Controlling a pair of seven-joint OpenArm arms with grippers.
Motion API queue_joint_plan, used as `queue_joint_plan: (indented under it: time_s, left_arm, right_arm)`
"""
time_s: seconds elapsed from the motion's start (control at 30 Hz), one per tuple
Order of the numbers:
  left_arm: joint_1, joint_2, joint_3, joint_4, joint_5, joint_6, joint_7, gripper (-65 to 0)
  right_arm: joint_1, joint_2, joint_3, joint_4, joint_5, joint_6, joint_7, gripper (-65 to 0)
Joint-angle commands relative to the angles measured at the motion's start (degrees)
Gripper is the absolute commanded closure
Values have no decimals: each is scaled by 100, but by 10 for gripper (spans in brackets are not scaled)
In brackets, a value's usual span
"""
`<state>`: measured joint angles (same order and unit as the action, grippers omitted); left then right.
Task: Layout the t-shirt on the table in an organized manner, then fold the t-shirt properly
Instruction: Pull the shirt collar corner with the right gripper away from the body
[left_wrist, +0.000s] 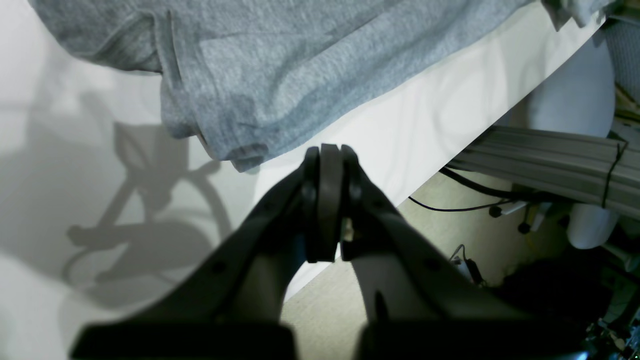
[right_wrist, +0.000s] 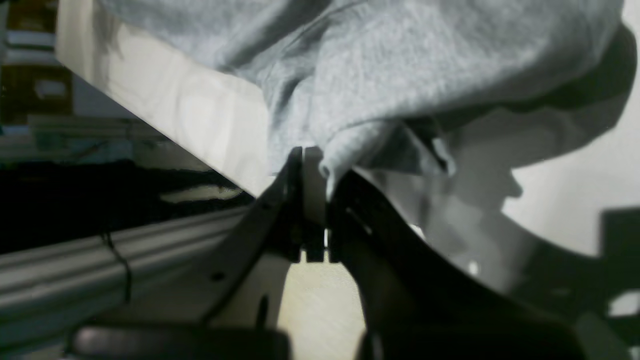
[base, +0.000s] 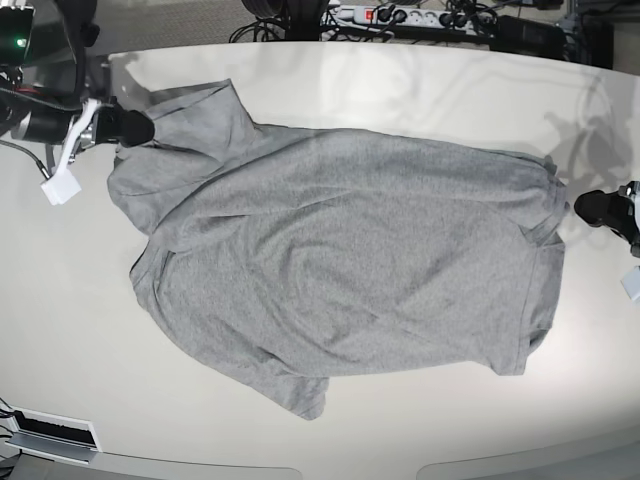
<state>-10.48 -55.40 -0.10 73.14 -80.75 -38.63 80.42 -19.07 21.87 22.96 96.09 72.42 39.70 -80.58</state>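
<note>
T-shirt (base: 350, 260) lies spread plain side up across the middle of the table (base: 400, 90), a few wrinkles, one sleeve curled under toward the near edge. Right tool (right_wrist: 314, 150) is pinched closed on a fold of the shirt's edge at the table's left end in the base view; cloth looks caught between the pads, though that wrist view is dim. Left tool (left_wrist: 327, 150) is closed on nothing, just beside the shirt near the table's right edge.
</note>
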Motion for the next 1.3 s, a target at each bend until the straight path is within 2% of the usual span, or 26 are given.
queue_joint_plan:
  time_s: [0.0,0.3,0.47,0.5,0.6,0.63,0.67,0.73,0.77,0.87,0.9,0.93,0.97,1.0,1.1,1.13,1.2,1.27]
  left_arm:
    - [-111,-177,-83,61,-94,-35,-42,0]
    - [-111,-177,-83,61,-98,-35,-42,0]
    - [-111,-177,-83,61,-98,-35,-42,0]
    - [-111,-177,-83,61,-98,-35,-42,0]
    - [-111,-177,-83,61,-96,-35,-42,0]
    - [-111,-177,-83,61,-98,-35,-42,0]
    - [-111,-177,-83,61,-98,-35,-42,0]
    - [-111,-177,-83,61,-96,-35,-42,0]
    - [-111,-177,-83,61,-96,-35,-42,0]
    - [-111,-177,-83,61,-96,-35,-42,0]
    - [-109,-177,-83,61,-98,-35,-42,0]
    - [-109,-177,-83,61,-96,-35,-42,0]
    - [-109,-177,-83,61,-96,-35,-42,0]
    - [-109,-177,-83,61,-96,-35,-42,0]
    - [-107,-175,-83,61,-98,-35,-42,0]
    - [-94,-175,-83,61,-98,-35,-42,0]
    - [-76,-175,-83,61,-101,-35,-42,0]
    - [-66,-173,-83,61,-98,-35,-42,0]
  right_arm:
    - [-76,125,31,219,146,30,58,0]
    - [-1025,219,31,1408,127,30,58,0]
    - [-1187,326,31,1700,109,30,58,0]
    - [-1187,321,31,1700,107,30,58,-33]
    - [-1187,323,31,1700,61,30,58,-263]
    - [-1187,323,31,1700,28,30,58,-311]
    - [-1187,321,31,1700,-44,30,58,-319]
    - [-1187,321,31,1700,-267,30,58,-292]
    - [-1187,321,31,1700,-411,30,58,-243]
    - [-1187,321,28,1700,-798,30,58,-25]
    - [-1187,321,28,1700,-807,30,58,-1]
    - [-1187,321,31,1700,-802,30,58,-5]
    - [-1187,319,28,1700,-802,30,58,-28]
    - [-1187,306,28,1700,-807,30,58,-79]
    - [-1187,219,28,1698,-1088,30,58,-302]
    - [-1191,170,28,1696,-1281,30,58,-357]
    - [-1255,76,28,1628,-1687,30,225,-392]
    - [-1325,-48,28,1451,-2212,30,859,-392]
